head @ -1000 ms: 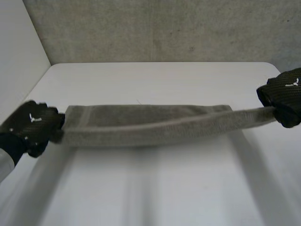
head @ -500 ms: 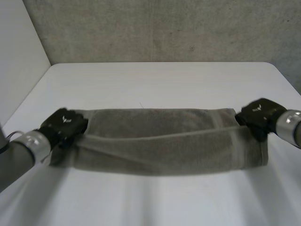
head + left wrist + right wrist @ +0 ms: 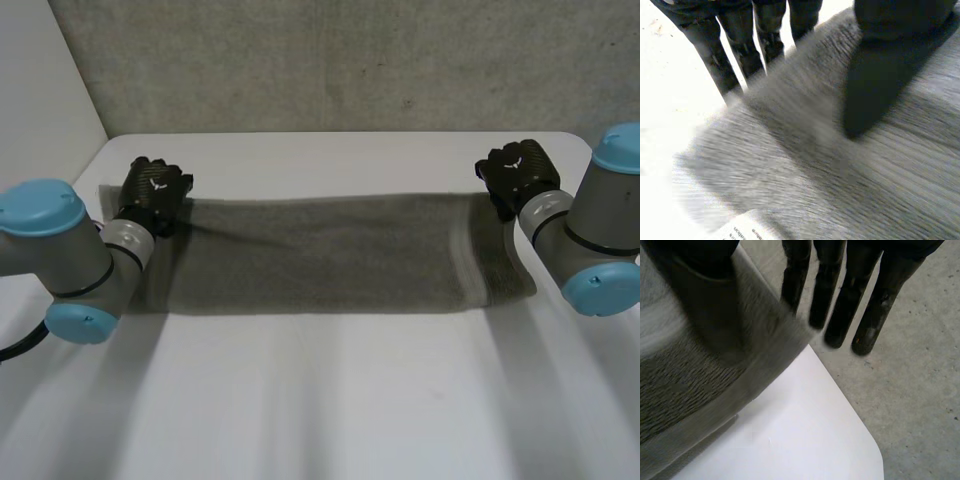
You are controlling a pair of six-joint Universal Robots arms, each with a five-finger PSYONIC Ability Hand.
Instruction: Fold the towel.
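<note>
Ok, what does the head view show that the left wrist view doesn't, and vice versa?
The head view gives the whole towel laid out, with the right robot hand at a far corner. The left wrist view gives a printed label by the towel's edge and the thumb on top of the cloth. Shared: towel, table, left robot hand.
</note>
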